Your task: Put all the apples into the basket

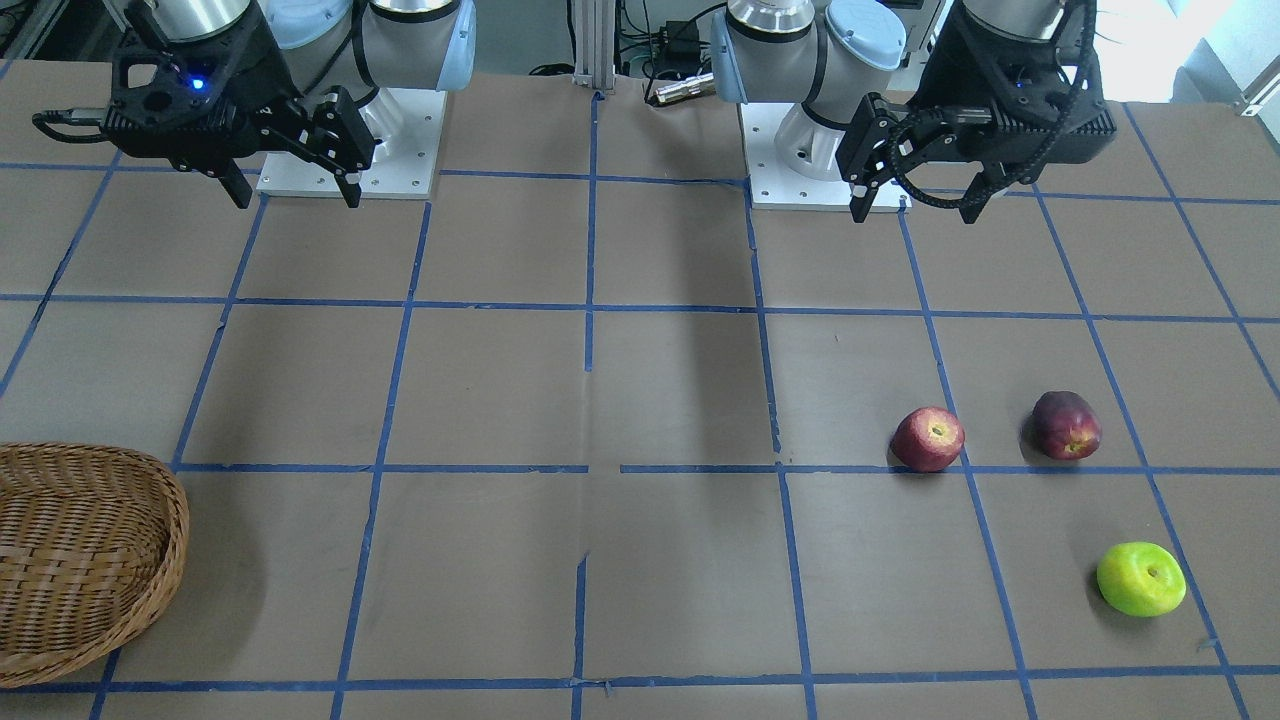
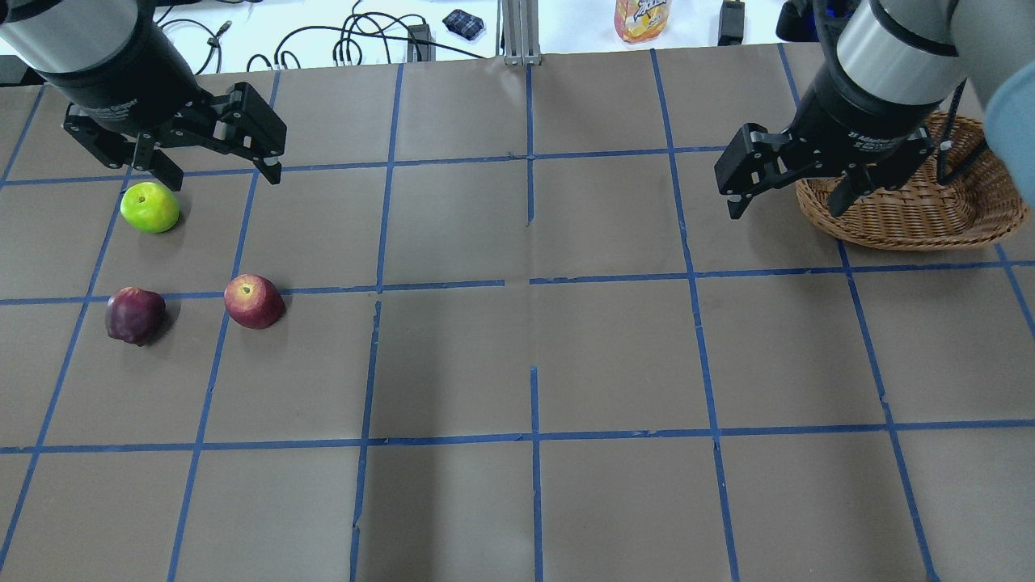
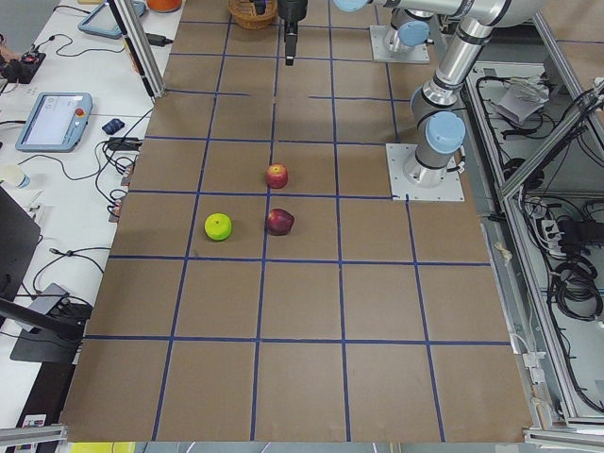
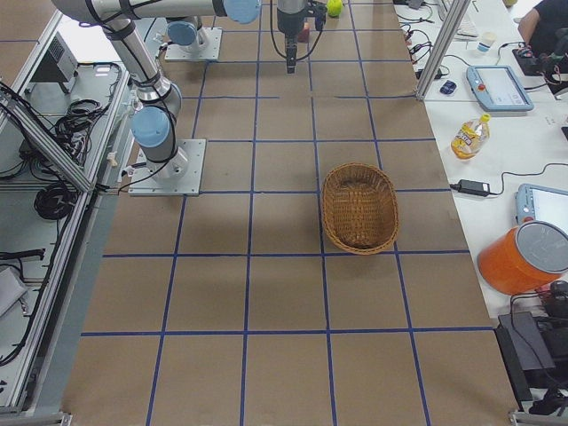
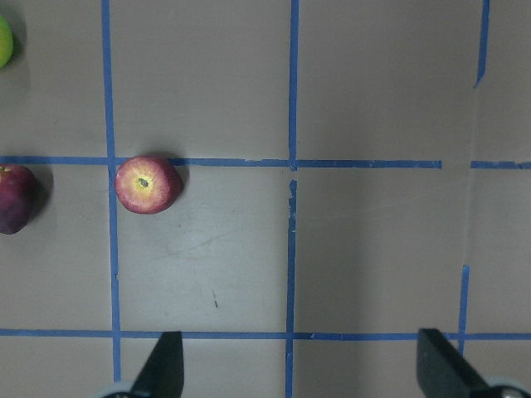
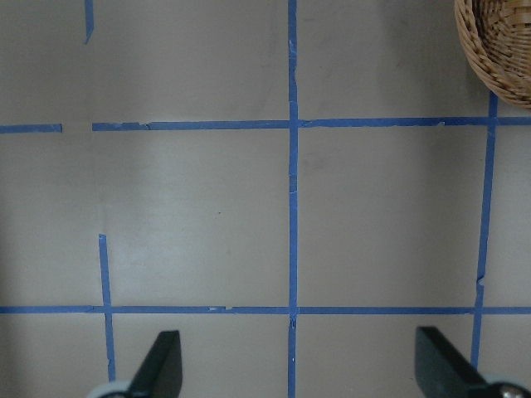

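Three apples lie on the table on my left side: a red apple, a dark maroon apple and a lime green apple. In the front view they are the red, the maroon and the green. My left gripper is open and empty, raised above the table near them. The left wrist view shows the red apple well ahead of the fingers. The wicker basket is empty at the far right. My right gripper is open and empty, raised just left of the basket.
The table is brown paper with a blue tape grid. Both arm base plates stand at the robot's edge. A drink bottle and cables lie beyond the far edge. An aluminium post stands at the far middle.
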